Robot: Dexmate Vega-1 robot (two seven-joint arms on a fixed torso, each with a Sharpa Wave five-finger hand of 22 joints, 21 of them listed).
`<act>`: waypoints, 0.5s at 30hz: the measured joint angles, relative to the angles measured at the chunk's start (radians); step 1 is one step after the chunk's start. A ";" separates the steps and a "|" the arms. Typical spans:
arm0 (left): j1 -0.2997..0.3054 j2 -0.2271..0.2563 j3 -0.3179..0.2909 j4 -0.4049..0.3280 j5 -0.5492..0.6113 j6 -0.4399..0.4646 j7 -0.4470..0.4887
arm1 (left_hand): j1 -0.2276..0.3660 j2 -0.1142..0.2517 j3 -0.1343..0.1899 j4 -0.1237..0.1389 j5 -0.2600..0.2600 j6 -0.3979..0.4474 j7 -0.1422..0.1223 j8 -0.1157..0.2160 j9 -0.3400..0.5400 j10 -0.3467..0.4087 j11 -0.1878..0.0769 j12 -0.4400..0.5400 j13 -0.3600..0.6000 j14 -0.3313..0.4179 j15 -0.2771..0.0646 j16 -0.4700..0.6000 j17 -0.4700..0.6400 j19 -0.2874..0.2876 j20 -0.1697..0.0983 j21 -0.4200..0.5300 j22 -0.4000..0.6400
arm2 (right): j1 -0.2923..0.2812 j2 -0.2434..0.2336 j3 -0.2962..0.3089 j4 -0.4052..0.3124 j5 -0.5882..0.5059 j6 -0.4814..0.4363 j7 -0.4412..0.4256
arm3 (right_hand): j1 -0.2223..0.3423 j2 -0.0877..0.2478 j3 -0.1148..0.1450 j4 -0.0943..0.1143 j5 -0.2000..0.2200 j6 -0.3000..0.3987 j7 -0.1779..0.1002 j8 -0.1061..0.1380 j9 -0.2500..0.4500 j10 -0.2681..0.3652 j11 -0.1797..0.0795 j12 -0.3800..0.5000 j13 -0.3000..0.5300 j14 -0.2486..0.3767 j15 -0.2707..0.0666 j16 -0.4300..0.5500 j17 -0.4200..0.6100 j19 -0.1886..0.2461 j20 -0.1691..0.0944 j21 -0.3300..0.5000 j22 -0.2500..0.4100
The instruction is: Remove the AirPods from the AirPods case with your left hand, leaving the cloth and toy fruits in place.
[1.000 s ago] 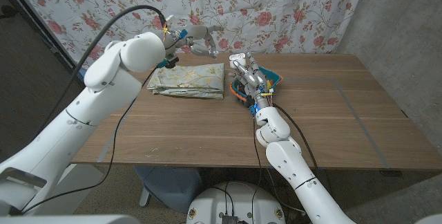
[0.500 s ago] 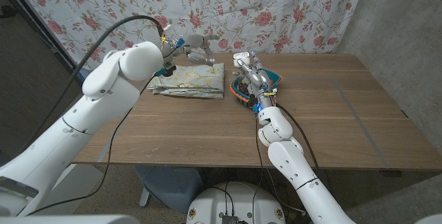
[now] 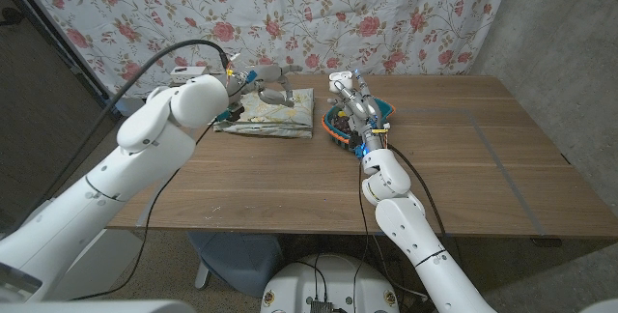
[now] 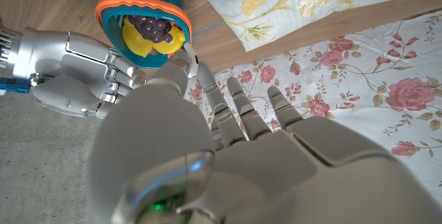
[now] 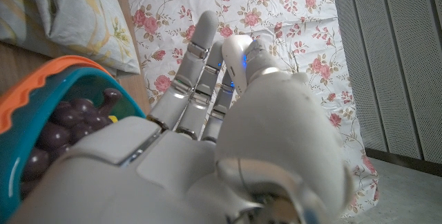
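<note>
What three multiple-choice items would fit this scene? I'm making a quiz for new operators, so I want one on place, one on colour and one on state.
1. The folded cloth lies:
A. in the basket
B. on the table, on the robot's left of the basket
C. under the right arm

2. The basket has a rim that is:
A. orange
B. black
C. green

3. The left hand:
A. grips the cloth
B. holds a toy fruit
C. holds nothing

Key:
1 B, the head view shows them side by side.
2 A, orange over teal.
3 C, its fingers are apart and bare.

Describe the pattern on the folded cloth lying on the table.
Pale folded cloth with yellow flower and leaf print; clearest in the left wrist view.
</note>
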 measured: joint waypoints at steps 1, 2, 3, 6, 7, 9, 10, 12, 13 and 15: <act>0.004 0.002 0.001 0.000 0.000 0.000 0.000 | 0.000 0.000 0.000 0.000 -0.001 0.000 0.000 0.000 0.000 0.000 0.000 0.000 0.000 0.000 0.000 0.000 0.000 0.000 0.000 0.000 0.000 | 0.000 0.000 0.000 0.000 0.000 0.000 0.000 | 0.000 0.000 0.000 0.000 0.000 0.000 0.000 0.000 0.000 0.000 0.000 0.000 0.000 0.000 0.000 0.000 0.000 0.000 0.000 0.000 0.000; 0.005 0.003 0.002 0.000 0.000 0.000 0.000 | 0.003 0.000 0.000 0.000 -0.001 0.000 0.000 0.000 0.000 0.000 0.000 0.000 0.000 0.000 0.000 0.000 0.000 0.000 0.000 0.000 0.000 | 0.000 0.000 0.000 0.000 0.000 0.001 0.000 | 0.000 0.000 0.000 0.000 0.000 0.000 0.000 0.000 0.000 0.000 0.000 0.000 0.000 0.000 0.000 -0.001 0.000 0.000 0.000 0.000 0.000; 0.012 0.006 0.004 0.001 0.000 0.000 0.000 | 0.005 0.000 0.000 0.000 -0.001 0.000 0.000 0.000 0.000 0.000 0.000 0.000 0.000 0.000 0.000 0.000 0.000 0.000 0.000 0.000 0.000 | 0.000 0.000 0.000 0.000 0.000 0.001 -0.001 | 0.000 0.000 0.000 0.000 0.000 0.000 0.000 0.000 0.000 0.000 0.000 0.000 0.000 0.000 0.000 -0.001 0.000 0.000 0.000 0.000 0.000; 0.021 0.012 0.009 0.002 0.022 0.001 0.009 | 0.006 0.001 0.000 0.000 -0.001 0.000 0.000 0.000 0.000 0.000 0.000 0.000 0.000 0.000 0.000 0.000 0.000 0.000 0.000 0.000 0.000 | 0.000 0.000 -0.004 -0.001 0.000 0.001 -0.001 | 0.000 0.000 0.000 0.000 0.000 0.000 0.000 0.000 0.000 0.000 0.000 0.000 0.000 0.000 0.000 -0.001 0.000 0.000 0.000 0.000 0.000; 0.023 0.013 0.009 0.002 0.027 0.000 0.010 | 0.006 0.001 0.000 0.000 -0.001 0.000 0.000 0.000 0.000 0.000 0.000 0.000 0.000 0.000 0.000 -0.002 0.000 0.000 0.000 0.000 0.000 | 0.000 0.000 -0.005 -0.001 0.000 0.001 -0.001 | 0.000 0.000 0.000 0.000 0.000 0.000 0.000 0.000 0.000 0.000 0.000 0.000 0.000 0.000 0.000 -0.001 0.000 0.000 0.000 0.000 0.000; 0.031 0.020 0.015 0.003 0.033 -0.001 0.011 | 0.006 0.001 0.000 0.000 -0.001 0.000 0.000 0.000 0.000 0.000 0.000 0.000 0.000 0.000 0.000 -0.005 0.000 0.000 0.000 0.000 0.000 | 0.000 0.000 -0.006 -0.001 -0.001 0.001 -0.002 | 0.000 0.000 0.000 0.000 0.000 0.000 0.000 0.000 0.000 0.000 0.000 0.000 0.000 0.000 0.000 -0.001 0.000 0.000 0.000 0.003 0.000; 0.035 0.020 0.016 0.005 0.044 -0.004 0.012 | 0.006 0.001 0.000 0.000 -0.001 0.000 0.000 0.000 0.000 0.000 0.000 0.000 0.000 0.000 0.000 -0.005 0.000 0.000 0.000 0.000 0.000 | 0.001 0.001 -0.008 -0.001 -0.001 0.001 -0.002 | 0.000 0.000 -0.003 -0.003 0.000 0.000 0.000 0.000 0.000 0.000 0.000 0.000 0.000 0.000 0.000 -0.001 0.000 0.000 0.000 0.006 0.000; 0.039 0.019 0.016 0.009 0.045 -0.005 0.013 | 0.006 0.001 0.000 0.000 -0.001 0.000 0.000 0.000 0.000 0.000 0.000 -0.002 0.000 0.000 0.000 -0.005 0.000 0.000 0.000 0.000 0.000 | 0.003 0.002 -0.009 -0.001 -0.002 0.002 -0.003 | 0.000 0.000 -0.006 -0.006 0.000 0.000 0.000 0.000 0.000 0.000 0.000 0.000 0.000 0.000 0.000 -0.001 0.000 0.000 0.000 0.006 0.000; 0.043 0.016 0.016 0.013 0.045 -0.006 0.013 | 0.006 0.001 0.000 0.000 -0.001 0.000 0.000 0.000 0.000 0.000 0.000 -0.002 0.000 0.000 0.000 -0.005 0.000 0.000 0.000 0.000 0.000 | 0.003 0.002 -0.009 -0.001 -0.003 0.002 -0.003 | 0.000 0.000 -0.006 -0.006 0.000 0.000 0.000 0.000 0.000 0.000 0.000 0.000 0.000 0.000 0.000 -0.001 0.000 0.000 0.000 0.006 0.000; 0.048 0.013 0.017 0.020 0.044 -0.007 0.013 | 0.008 0.000 0.000 0.000 -0.001 0.000 0.000 0.000 0.000 0.000 0.000 0.000 0.000 0.000 0.000 -0.005 0.000 0.000 0.000 0.000 0.000 | 0.003 0.003 -0.011 -0.001 -0.004 0.003 -0.004 | 0.000 0.000 -0.006 -0.006 0.000 0.000 0.000 0.000 0.000 0.000 0.000 -0.001 0.000 0.000 0.000 -0.001 0.000 0.000 0.000 0.006 0.000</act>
